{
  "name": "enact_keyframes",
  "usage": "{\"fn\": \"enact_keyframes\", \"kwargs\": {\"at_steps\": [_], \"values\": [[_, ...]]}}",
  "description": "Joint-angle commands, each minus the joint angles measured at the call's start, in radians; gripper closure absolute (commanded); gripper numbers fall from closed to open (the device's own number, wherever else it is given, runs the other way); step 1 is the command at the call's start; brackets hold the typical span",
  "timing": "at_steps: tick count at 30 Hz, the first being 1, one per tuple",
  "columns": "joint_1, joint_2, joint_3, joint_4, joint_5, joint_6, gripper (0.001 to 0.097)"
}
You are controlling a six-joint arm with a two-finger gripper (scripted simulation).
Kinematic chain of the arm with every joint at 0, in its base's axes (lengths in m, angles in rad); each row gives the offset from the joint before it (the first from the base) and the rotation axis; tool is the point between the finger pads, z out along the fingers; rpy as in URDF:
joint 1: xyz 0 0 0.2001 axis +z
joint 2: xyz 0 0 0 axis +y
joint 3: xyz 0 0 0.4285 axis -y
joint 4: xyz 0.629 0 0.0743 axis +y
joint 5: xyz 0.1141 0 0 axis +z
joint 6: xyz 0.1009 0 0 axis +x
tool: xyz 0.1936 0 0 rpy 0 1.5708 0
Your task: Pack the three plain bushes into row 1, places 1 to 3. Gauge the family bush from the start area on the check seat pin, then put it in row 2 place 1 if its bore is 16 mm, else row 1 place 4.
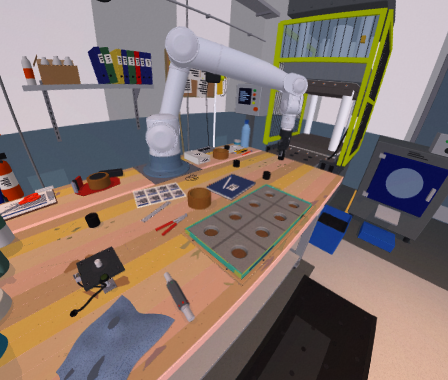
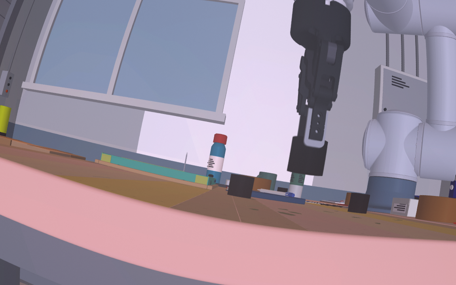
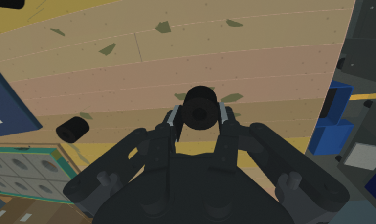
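Note:
My gripper (image 3: 199, 114) is closed around a black bush (image 2: 306, 156) that it carries clear above the far end of the bench, near the bench edge in front of the press. A second black bush (image 1: 266, 175) stands on the wood between the gripper and the tray. A third (image 1: 236, 163) stands further back, and another (image 1: 92, 220) stands alone towards the near left. The grey tray (image 1: 250, 225) with teal rim and round seats lies empty at the bench's right edge. A black plate with a small pin (image 1: 99, 265) sits near the front.
A brown tape roll (image 1: 199, 198) stands left of the tray, beside a blue notebook (image 1: 231, 185). Red pliers (image 1: 171, 226) and a grey roller (image 1: 179, 296) lie on the bench. The yellow-framed press (image 1: 331, 85) stands behind the gripper. Blue bins (image 1: 332, 228) sit below the bench edge.

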Motion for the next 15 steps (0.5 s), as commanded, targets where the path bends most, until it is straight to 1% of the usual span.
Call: {"fn": "enact_keyframes", "kwargs": {"at_steps": [1,9,15], "values": [[0.0,-0.003,0.006,0.007,0.0,0.0,0.0901],[0.0,-0.015,0.048,0.062,0.0,0.0,0.0901],[0.0,-0.019,0.065,0.083,0.0,0.0,0.0901]]}}
